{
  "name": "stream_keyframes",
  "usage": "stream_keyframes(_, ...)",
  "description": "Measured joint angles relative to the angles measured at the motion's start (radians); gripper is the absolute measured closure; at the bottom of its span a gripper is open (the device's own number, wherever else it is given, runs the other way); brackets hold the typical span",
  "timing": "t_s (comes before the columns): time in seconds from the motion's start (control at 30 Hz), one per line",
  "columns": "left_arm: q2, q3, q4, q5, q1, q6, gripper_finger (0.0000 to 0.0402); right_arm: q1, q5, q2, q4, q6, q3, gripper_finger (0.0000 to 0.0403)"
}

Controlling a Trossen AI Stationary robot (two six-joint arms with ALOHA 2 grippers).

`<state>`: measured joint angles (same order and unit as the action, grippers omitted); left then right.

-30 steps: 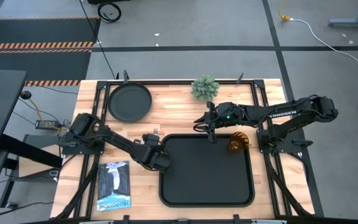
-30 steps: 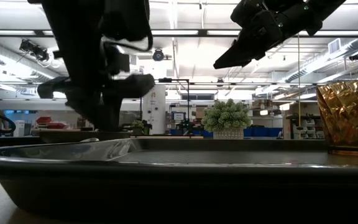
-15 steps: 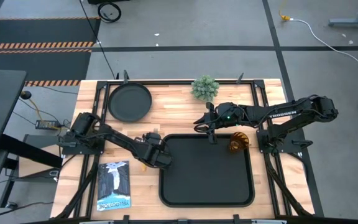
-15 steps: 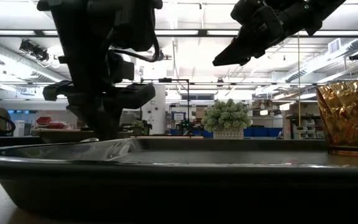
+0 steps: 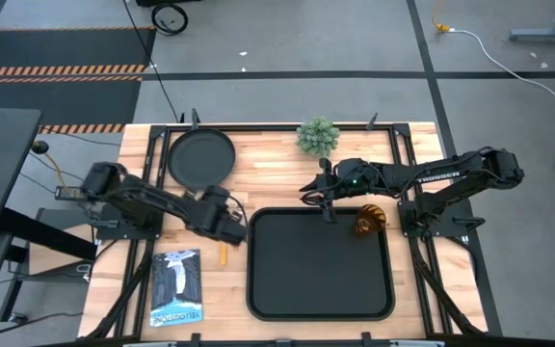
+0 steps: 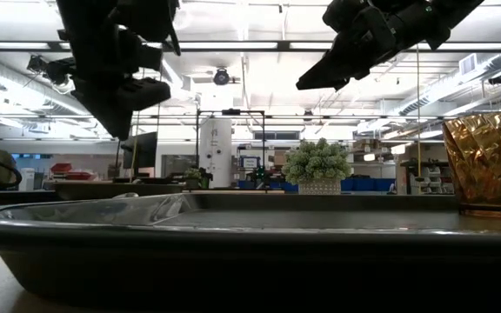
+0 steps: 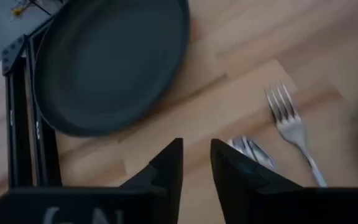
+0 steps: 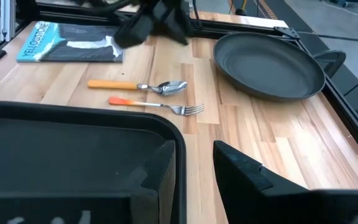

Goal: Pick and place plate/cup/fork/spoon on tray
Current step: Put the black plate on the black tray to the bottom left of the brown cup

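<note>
The round black plate lies flat at the table's far left. The black tray lies at the near middle, with the amber cup standing upright in its far right corner. The spoon and the fork lie side by side on the wood left of the tray, bowl and tines toward the plate. My left gripper hovers over them, open and empty, well above the table. My right gripper hovers open and empty over the tray's far edge, left of the cup.
A book lies at the near left. A small potted plant stands at the far edge. Bare wood lies between the plate and the tray.
My left gripper has risen from close to the table beside the tray's left edge and drawn back toward the table's far left, toward the plate. The spoon and fork lie on the wood where it was. My right arm has kept still.
</note>
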<state>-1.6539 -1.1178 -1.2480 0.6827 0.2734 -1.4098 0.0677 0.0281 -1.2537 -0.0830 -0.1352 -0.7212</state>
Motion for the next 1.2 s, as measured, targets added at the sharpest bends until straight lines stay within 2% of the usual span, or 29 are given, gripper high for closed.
stream_keyframes(0.17,0.138,0.12,0.097,-0.002,-0.084,0.149,0.0351,0.0,0.0,0.0,-0.004,0.0,0.0,0.0287)
stream_keyframes(0.3,0.222,0.207,0.184,-0.065,-0.176,0.248,0.0371,0.0,0.0,0.0,-0.01,0.0,0.0,0.0287)
stream_keyframes(0.43,0.271,0.261,0.204,-0.119,-0.258,0.288,0.0382,0.0,0.0,0.0,-0.011,0.0,0.0,0.0287)
stream_keyframes(0.53,0.295,0.287,0.201,-0.145,-0.307,0.304,0.038,-0.001,0.001,0.0,-0.009,0.0,0.0,0.0287)
stream_keyframes(0.83,0.308,0.329,0.233,-0.217,-0.524,0.458,0.0338,-0.002,0.011,0.0,-0.029,-0.005,0.0,0.0287)
stream_keyframes(0.97,0.308,0.329,0.298,-0.25,-0.642,0.576,0.0334,-0.003,0.027,0.0,-0.03,-0.004,0.0,0.0287)
stream_keyframes(1.2,0.299,0.329,0.456,-0.37,-0.873,0.799,0.0333,-0.003,0.03,0.0,-0.037,-0.003,0.0,0.0287)
